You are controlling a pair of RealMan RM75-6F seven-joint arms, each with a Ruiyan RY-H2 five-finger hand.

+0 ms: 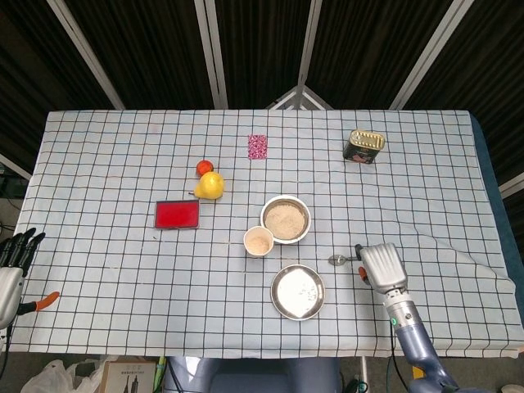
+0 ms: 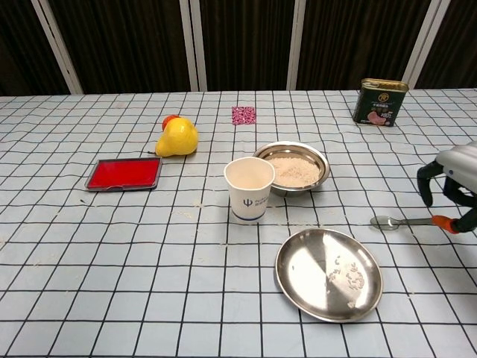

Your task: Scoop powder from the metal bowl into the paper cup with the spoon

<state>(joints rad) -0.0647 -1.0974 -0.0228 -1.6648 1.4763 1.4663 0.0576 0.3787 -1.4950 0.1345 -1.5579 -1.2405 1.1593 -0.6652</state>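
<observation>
The metal bowl (image 1: 286, 219) (image 2: 296, 168) of beige powder stands mid-table, with the white paper cup (image 1: 259, 241) (image 2: 249, 188) just to its front left; some powder shows in the cup. To the bowl's right the spoon (image 1: 338, 260) (image 2: 385, 221) lies flat on the cloth. My right hand (image 1: 381, 266) (image 2: 453, 186) hovers over the spoon's handle, fingers curved downward and apart, holding nothing. The handle's end is hidden under it. My left hand (image 1: 10, 274) rests open off the table's left front corner, seen only in the head view.
A shallow metal plate (image 1: 298, 291) (image 2: 329, 274) with a few specks sits in front of the bowl. A red tray (image 1: 178, 214), a yellow pear (image 1: 210, 185) and a small orange fruit (image 1: 204, 167) lie left. A tin can (image 1: 363, 146) and a pink square (image 1: 257, 146) are at the back.
</observation>
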